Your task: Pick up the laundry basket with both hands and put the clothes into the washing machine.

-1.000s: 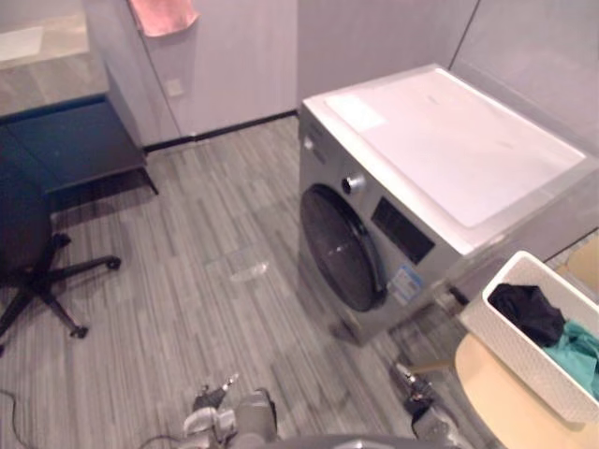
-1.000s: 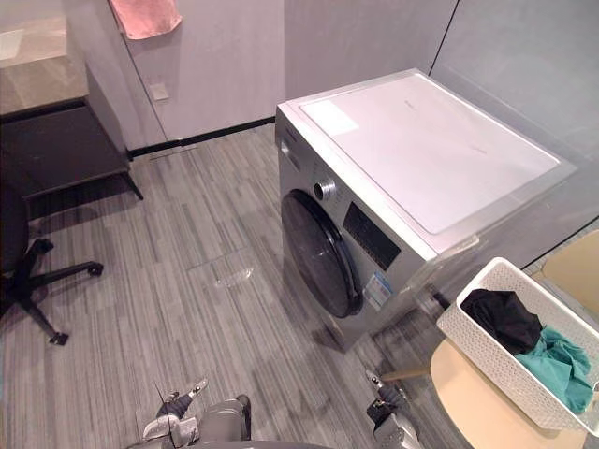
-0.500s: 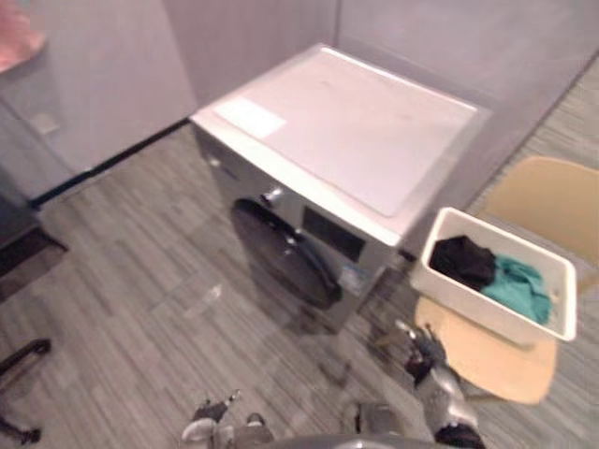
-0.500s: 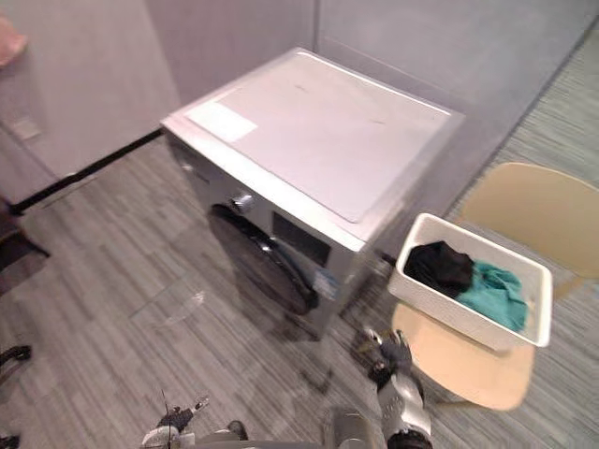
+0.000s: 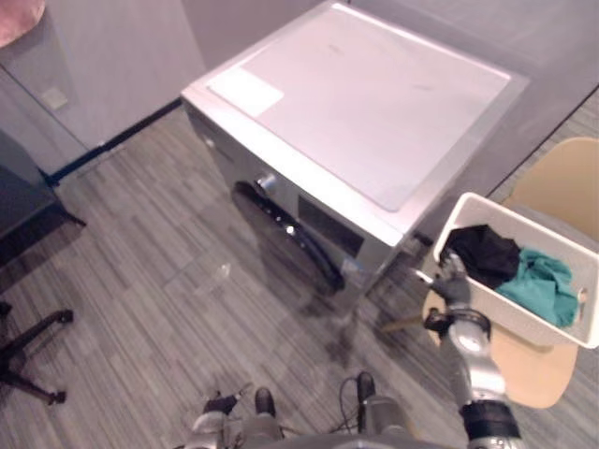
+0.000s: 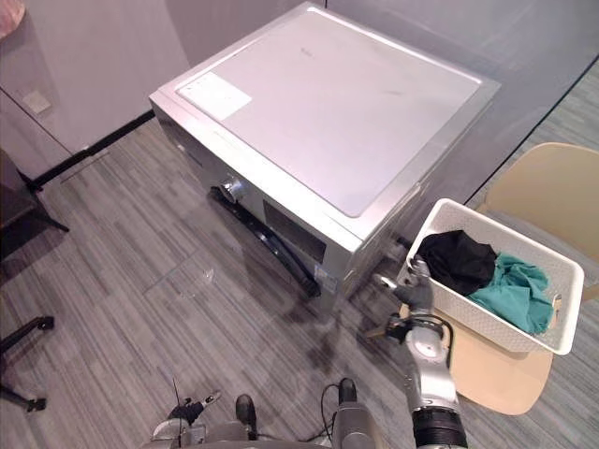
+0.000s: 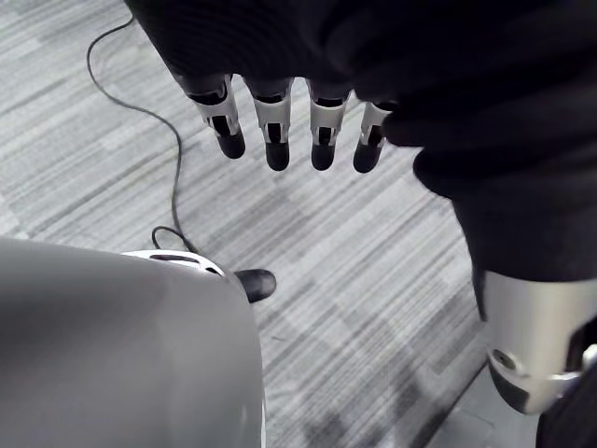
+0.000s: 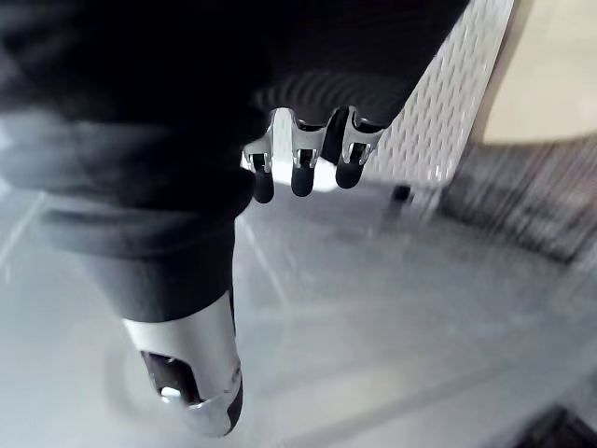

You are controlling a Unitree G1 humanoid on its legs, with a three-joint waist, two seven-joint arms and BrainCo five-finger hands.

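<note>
Currently, the right hand (image 6: 414, 297) is hovering open and empty beside the white laundry basket (image 6: 479, 315) sitting on the tan chair (image 6: 487, 376), while my left hand (image 7: 277, 140) is hanging low, also open, so I am risking a one-sided, tipping lift.

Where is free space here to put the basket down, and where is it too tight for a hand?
The washing machine's top is bare. The floor in front of its door is also free. Crowded: the narrow gap between the washing machine and the laundry basket on the chair, where the right hand is.
</note>
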